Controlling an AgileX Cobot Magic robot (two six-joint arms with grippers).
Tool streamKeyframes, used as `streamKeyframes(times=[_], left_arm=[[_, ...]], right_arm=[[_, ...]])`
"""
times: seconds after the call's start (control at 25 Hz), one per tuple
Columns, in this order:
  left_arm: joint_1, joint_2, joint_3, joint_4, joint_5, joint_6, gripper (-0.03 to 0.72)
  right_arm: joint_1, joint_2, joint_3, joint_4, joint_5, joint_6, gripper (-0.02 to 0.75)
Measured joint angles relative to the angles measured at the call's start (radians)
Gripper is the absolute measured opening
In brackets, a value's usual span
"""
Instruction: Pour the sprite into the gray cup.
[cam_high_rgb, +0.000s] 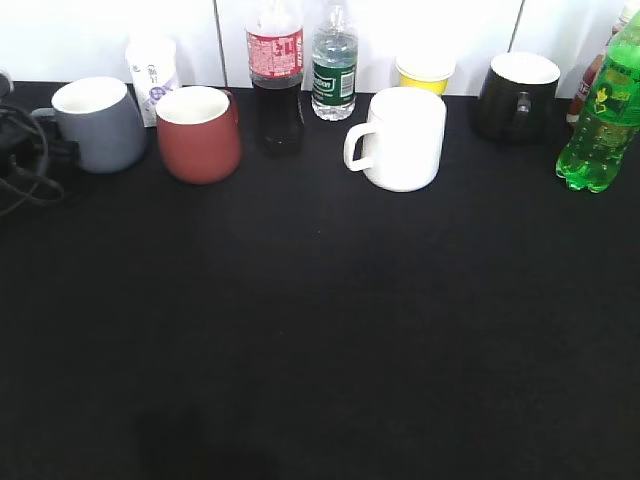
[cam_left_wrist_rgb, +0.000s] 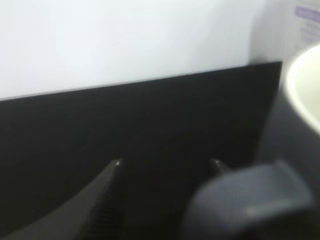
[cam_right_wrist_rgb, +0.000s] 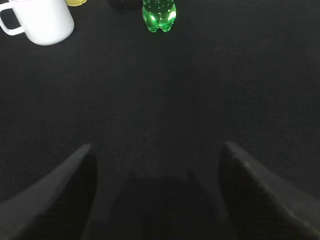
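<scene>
Along the back of the black surface (cam_high_rgb: 320, 330), the sprite (cam_high_rgb: 603, 118) stands upright at far right, well apart from the gray cup (cam_high_rgb: 98, 123) at far left beside a red mug (cam_high_rgb: 199, 133). The right end effector (cam_right_wrist_rgb: 157, 190) hangs spread wide over bare cloth; the left end effector (cam_left_wrist_rgb: 167, 165), fingers apart and empty, sits just beside the gray cup.

1. The dark cola bottle (cam_high_rgb: 275, 75) carries a red label with white script — too blurred to read letter by letter.
2. The clear water bottle (cam_high_rgb: 334, 62) has a dark green label with a white band of lettering — illegible.
3. The white paper cup (cam_high_rgb: 152, 72) shows purple print, unreadable.
4. The sprite (cam_high_rgb: 603, 115) bears a green-yellow label; no word on it can be made out.
</scene>
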Motion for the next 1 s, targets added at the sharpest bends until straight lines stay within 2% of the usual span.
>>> streamKeyframes(times=[0.04,0.12,0.24,0.36,0.6,0.72,0.84,0.88,1.0], left_arm=[[0.001,0.013,-0.017,0.031,-0.003,-0.021,0.352],[0.0,0.019,-0.025,0.057,-0.004,-0.03,0.083],[0.0,0.01,-0.016,0.056,-0.007,-0.032,0.084],[0.001,-0.095,0.124,0.055,-0.025,-0.028,0.076],[-0.008,-0.505,0.476,0.059,-0.071,-0.027,0.073],[-0.024,-0.689,0.567,0.073,-0.006,-0.027,0.073],[-0.035,-0.774,0.593,0.109,0.037,-0.053,0.073],[-0.056,-0.777,0.594,0.111,0.043,-0.062,0.073],[-0.15,-0.777,0.594,0.118,0.052,-0.066,0.073]], right_arm=[[0.0,0.0,0.0,0.0,0.0,0.0,0.575],[0.0,0.0,0.0,0.0,0.0,0.0,0.575],[0.0,0.0,0.0,0.0,0.0,0.0,0.575],[0.0,0.0,0.0,0.0,0.0,0.0,0.575],[0.0,0.0,0.0,0.0,0.0,0.0,0.575],[0.0,0.0,0.0,0.0,0.0,0.0,0.575],[0.0,0.0,-0.003,0.005,-0.002,0.0,0.575],[0.0,0.004,-0.017,0.019,-0.047,0.0,0.575],[0.001,0.154,0.015,-0.002,-0.444,0.0,0.575]])
